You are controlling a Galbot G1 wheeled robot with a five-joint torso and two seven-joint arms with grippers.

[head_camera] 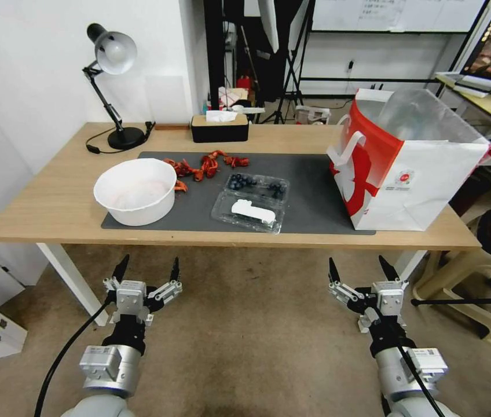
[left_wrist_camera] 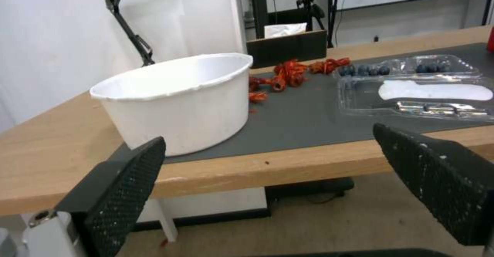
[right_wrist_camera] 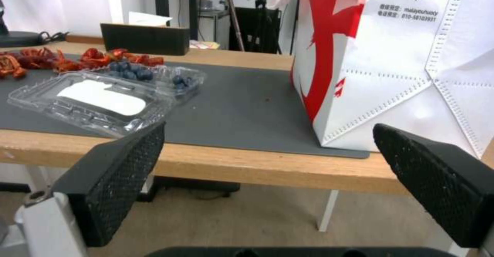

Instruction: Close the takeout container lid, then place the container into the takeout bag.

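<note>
In front of the table (head_camera: 43,226) edge | both claws, left (head_camera: 146,272) and right (head_camera: 361,267), wide, empty | open lid (head_camera: 249,212) overhangs mat; a hasty nudge risks spilling berries.

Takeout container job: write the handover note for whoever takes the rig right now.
Left gripper: open, in front of the table edge, before the white bowl.
Right gripper: open, in front of the table edge, before the takeout bag.
Takeout container: on the grey mat, open, blueberries in the far half, lid lying flat toward the robot.
Bag stands upright on the mat's right end, mouth open.
Done: nothing.
Left: close the lid, bag the container.
</note>
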